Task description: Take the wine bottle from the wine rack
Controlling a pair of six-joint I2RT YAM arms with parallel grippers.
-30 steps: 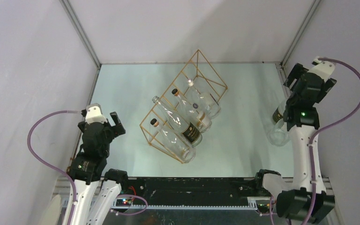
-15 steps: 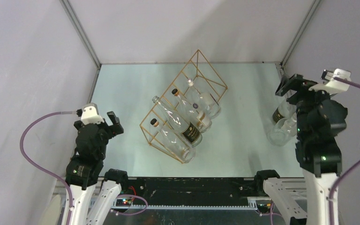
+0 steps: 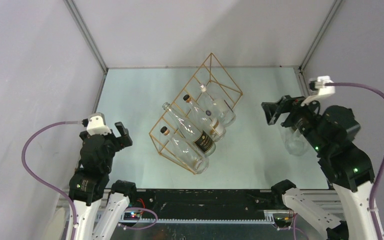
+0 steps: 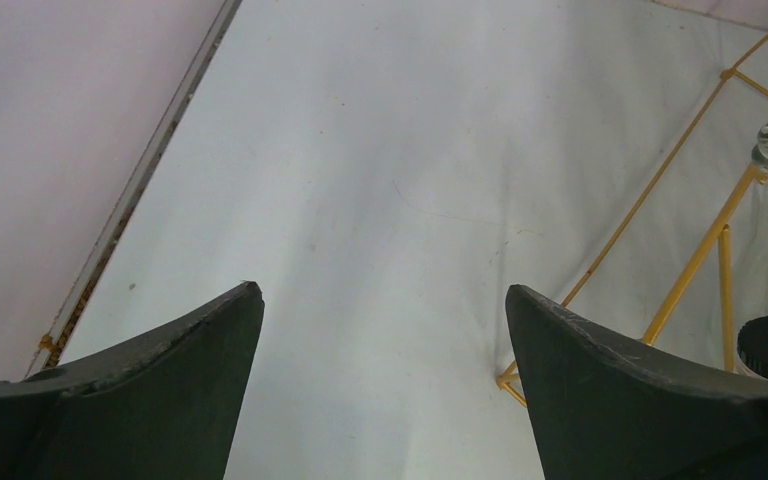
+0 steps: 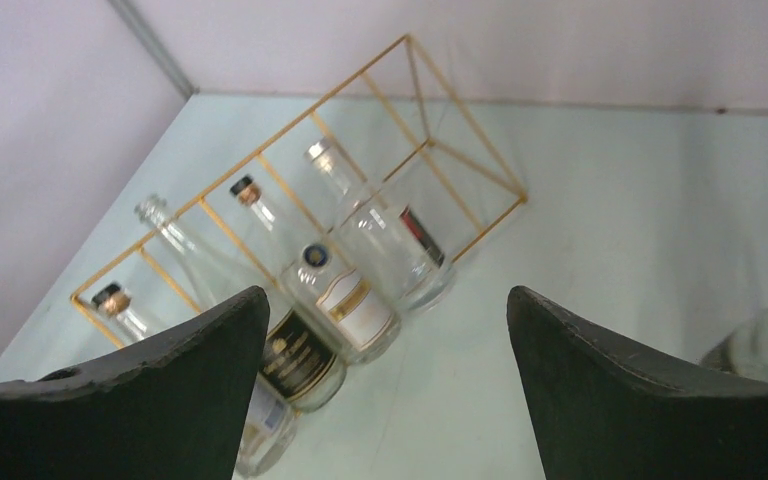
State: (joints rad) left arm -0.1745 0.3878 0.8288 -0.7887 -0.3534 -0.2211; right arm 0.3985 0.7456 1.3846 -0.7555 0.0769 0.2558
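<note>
**A:** Which step is judged to be in hand?

**B:** An approach, it seems. The right gripper is held with its jaws spread wide and nothing between them. In the top view the wedge-shaped wine rack of thin gold wire lies well apart from it, at about nine o'clock. The left gripper is likewise spread and empty. From it the rack is found near, at about three o'clock, and is not touched.

**A:** Where are the bottles placed?

**B:** Four are seen lying in the rack's cells, necks towards eleven o'clock, none lifted. Nearest the right jaws is the silver-capped clear glass wine bottle, the one furthest towards two o'clock of the four. Which bottle is meant cannot be told. A further clear glass bottle is seen off the rack on the pale green table top, partly hidden under the right arm.

**A:** What is called for next?

**B:** Probably the right jaws must be carried across towards nine o'clock and lowered astride a bottle's body. They would then be closed, and the bottle drawn out clear of the wires without the light rack being dragged along.
</note>
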